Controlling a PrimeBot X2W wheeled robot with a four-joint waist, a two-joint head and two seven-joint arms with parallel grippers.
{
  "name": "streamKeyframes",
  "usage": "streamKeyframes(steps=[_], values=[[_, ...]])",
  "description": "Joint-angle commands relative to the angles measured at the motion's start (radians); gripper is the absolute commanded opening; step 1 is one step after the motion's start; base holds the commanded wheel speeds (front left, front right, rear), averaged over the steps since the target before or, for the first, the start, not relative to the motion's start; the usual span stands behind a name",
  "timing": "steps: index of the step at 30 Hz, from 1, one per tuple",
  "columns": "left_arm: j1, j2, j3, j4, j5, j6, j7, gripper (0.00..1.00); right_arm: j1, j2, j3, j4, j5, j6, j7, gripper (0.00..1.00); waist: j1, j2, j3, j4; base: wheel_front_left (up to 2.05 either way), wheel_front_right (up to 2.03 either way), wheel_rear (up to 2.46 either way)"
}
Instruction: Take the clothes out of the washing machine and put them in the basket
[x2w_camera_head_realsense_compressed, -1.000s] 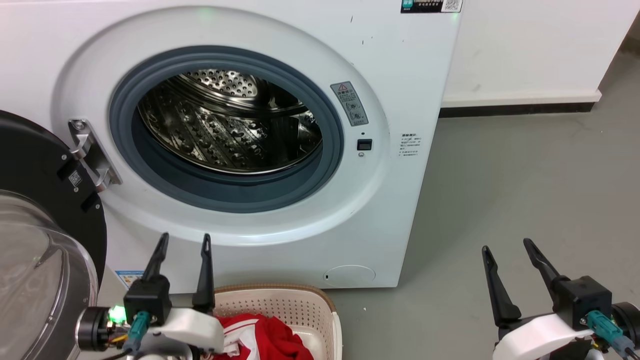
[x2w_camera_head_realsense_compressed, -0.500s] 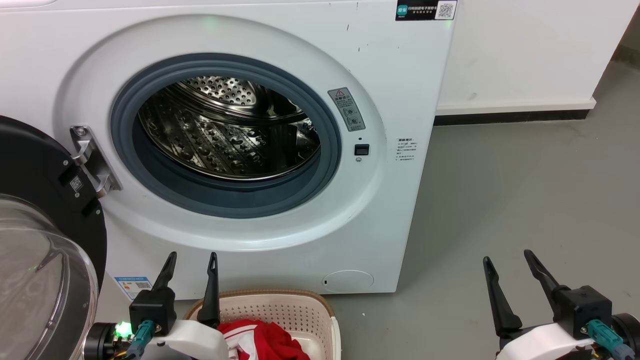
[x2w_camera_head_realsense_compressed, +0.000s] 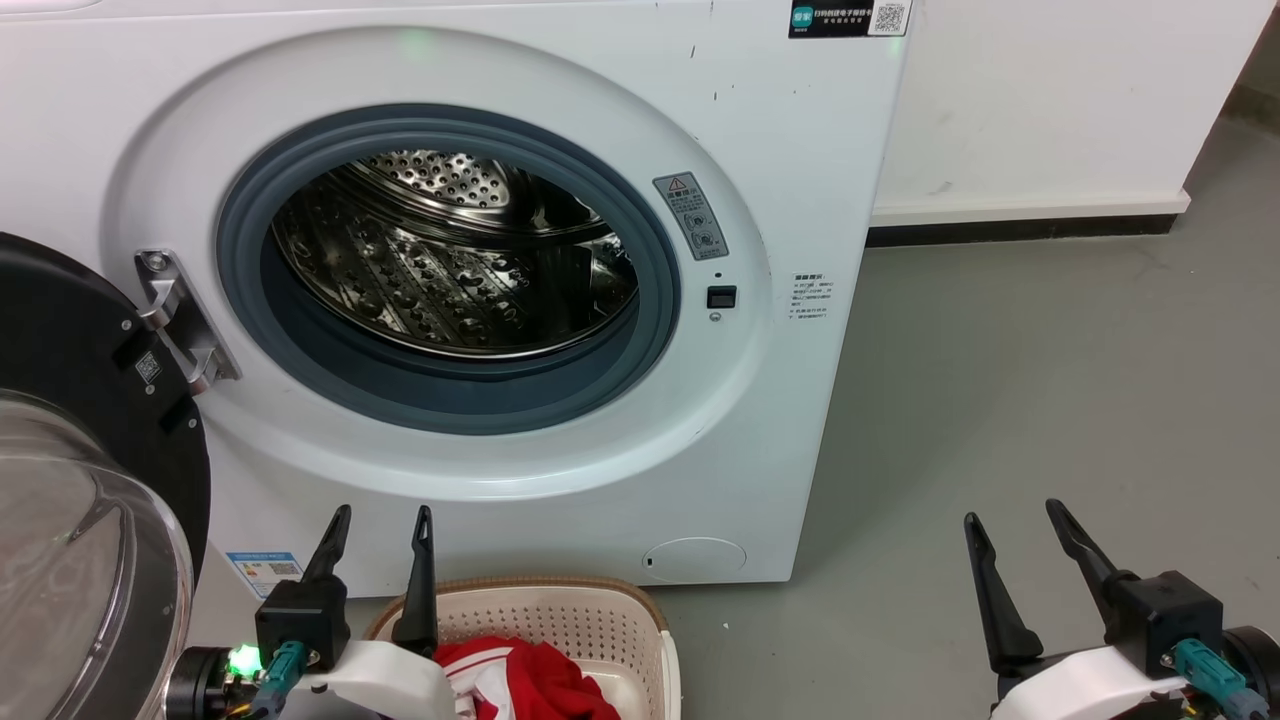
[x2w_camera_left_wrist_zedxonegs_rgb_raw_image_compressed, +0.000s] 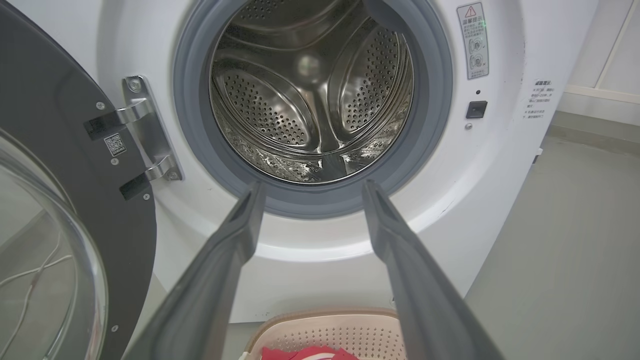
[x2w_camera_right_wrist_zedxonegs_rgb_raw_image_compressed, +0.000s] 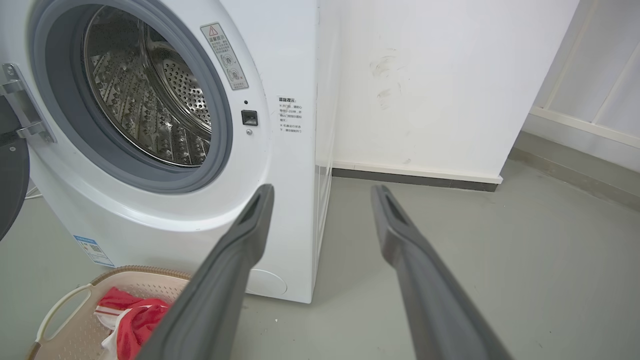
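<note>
You looked to be at the tail end of the job. The drum (x2w_camera_head_realsense_compressed: 450, 260) of the washing machine (x2w_camera_head_realsense_compressed: 800, 150) showed bare perforated steel wherever the views reached into it. The clothes (x2w_camera_head_realsense_compressed: 530, 680) lay as a red-and-white heap in the basket (x2w_camera_head_realsense_compressed: 610, 625), which sat on the floor (x2w_camera_head_realsense_compressed: 1000, 380) just in front of the machine, below the porthole. The door (x2w_camera_head_realsense_compressed: 60, 330) hung swung wide to the left.

If anything was left for you, I judged it was a check of the drum's near bottom (the grey rubber rim hid that strip from the head view), then drawing both arms clear.

The left gripper (x2w_camera_head_realsense_compressed: 383, 512) hovered near the basket's back rim with its fingers spread, holding nothing and touching nothing. The right gripper (x2w_camera_head_realsense_compressed: 1012, 512) was spread likewise, empty, over the grey floor to the right of the machine.
</note>
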Motion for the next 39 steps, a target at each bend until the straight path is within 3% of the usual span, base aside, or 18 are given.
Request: streamKeyframes(steps=[1,4,5,8,21,39], values=[[0.003,0.001,-0.001,0.000,-0.008,0.005,-0.005,1.00,0.002,0.000,0.000,-0.002,0.001,-0.001,-0.001,1.00,0.0000,0.0000,0.000,0.000,0.00,0.00,0.00],[0.000,0.001,-0.002,-0.001,-0.012,0.004,-0.007,1.00,0.003,0.000,-0.001,-0.002,0.005,-0.001,-0.003,1.00,0.0000,0.0000,0.001,0.001,0.00,0.00,0.00],[0.001,-0.002,-0.001,0.003,-0.010,0.000,-0.002,0.00,0.001,0.000,0.000,0.003,0.002,0.000,-0.001,0.00,0.0000,0.0000,0.001,0.001,0.00,0.00,0.00],[0.005,-0.010,0.004,0.029,-0.025,-0.002,0.005,0.00,0.008,0.000,0.003,0.024,0.019,0.000,-0.003,0.00,0.0001,0.0000,0.001,0.001,0.00,0.00,0.00],[-0.017,-0.027,0.045,0.040,-0.278,-0.036,0.056,0.00,-0.038,-0.018,0.000,0.080,0.319,0.000,0.001,0.00,0.0001,0.0000,0.007,0.004,0.00,0.00,0.00],[-0.040,-0.047,0.089,0.051,-0.568,-0.075,0.111,0.00,-0.087,-0.032,-0.009,0.144,0.650,0.000,0.009,0.00,0.0001,0.0000,0.014,0.008,0.00,0.00,0.00]])
